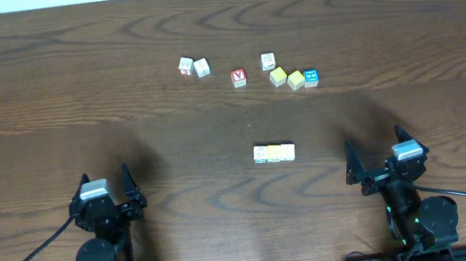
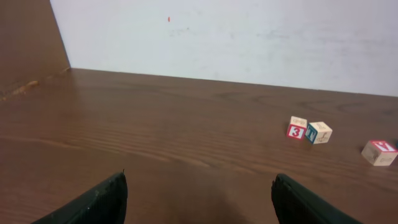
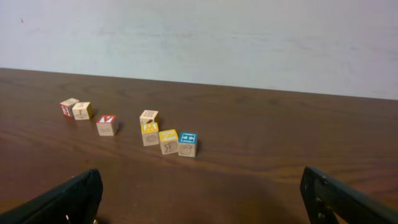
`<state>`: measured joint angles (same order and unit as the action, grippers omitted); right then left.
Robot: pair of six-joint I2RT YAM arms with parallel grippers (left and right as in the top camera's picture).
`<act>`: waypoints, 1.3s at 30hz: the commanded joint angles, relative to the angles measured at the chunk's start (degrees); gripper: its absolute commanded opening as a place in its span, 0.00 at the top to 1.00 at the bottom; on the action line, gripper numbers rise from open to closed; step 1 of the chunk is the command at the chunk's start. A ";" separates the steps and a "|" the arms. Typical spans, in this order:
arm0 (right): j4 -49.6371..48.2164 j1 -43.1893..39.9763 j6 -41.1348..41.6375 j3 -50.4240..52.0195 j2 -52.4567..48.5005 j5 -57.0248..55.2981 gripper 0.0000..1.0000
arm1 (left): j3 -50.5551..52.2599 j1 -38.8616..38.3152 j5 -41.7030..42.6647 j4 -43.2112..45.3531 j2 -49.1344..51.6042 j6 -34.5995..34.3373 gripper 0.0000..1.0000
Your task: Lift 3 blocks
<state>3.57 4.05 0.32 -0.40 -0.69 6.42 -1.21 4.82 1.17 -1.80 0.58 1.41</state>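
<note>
Out on the dark wooden counter [image 1: 46,83] the three blocks [image 1: 274,152] lie in a short, tight row, side by side and touching, near the middle and a little towards the right arm's side. They sit on the near part of the counter, between the two arms and apart from both. The block at the left end looks white with a greenish mark, the middle one yellowish and the right one white, though the marks are too small to read from above. The left end effector [image 1: 105,174] is held up near the front edge with its two dark fingers [image 2: 93,199] spread wide and only bare wood between them. The right end effector [image 1: 375,143] is in the same pose on the other side, its fingers [image 3: 62,199] also well apart and holding nothing. Further back a loose scatter of other cubes runs across the counter. A pair of pale cubes [image 1: 194,66] sit just beside each other on the left, and the left wrist view shows a red "3" on one of them. Then comes a red-faced cube [image 1: 239,77] on its own, then a small white cube [image 1: 268,60]. Just in front of that one are two yellow-topped cubes [image 1: 287,78], with a blue-faced cube [image 1: 311,77] pressed against the right-hand one. That whole scatter is well apart from the row of three. A plain white wall [image 2: 249,37] stands behind the far edge of the counter.
</note>
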 commanded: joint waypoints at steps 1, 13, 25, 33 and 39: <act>0.20 -0.74 -0.81 0.09 0.39 -0.15 0.01 | 0.98 0.20 -0.11 -2.40 -0.50 2.03 0.25; 0.20 -0.74 -0.81 0.09 0.39 -0.15 0.01 | 0.98 0.20 -0.35 -2.29 -0.50 0.70 0.25; 0.20 -0.74 -0.81 0.09 0.39 -0.15 0.01 | 0.98 0.20 -0.35 -2.27 -0.46 0.70 0.25; 0.20 -0.74 -0.81 0.09 0.39 -0.15 0.01 | 0.98 0.20 -0.35 -2.25 -0.39 0.70 0.25; 0.20 -0.74 -0.81 0.09 0.39 -0.15 0.01 | 0.98 0.20 -0.35 -2.27 -0.37 0.70 0.25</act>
<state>3.57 4.05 0.32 -0.40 -0.69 6.42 -1.21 4.82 1.17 -1.80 0.58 2.13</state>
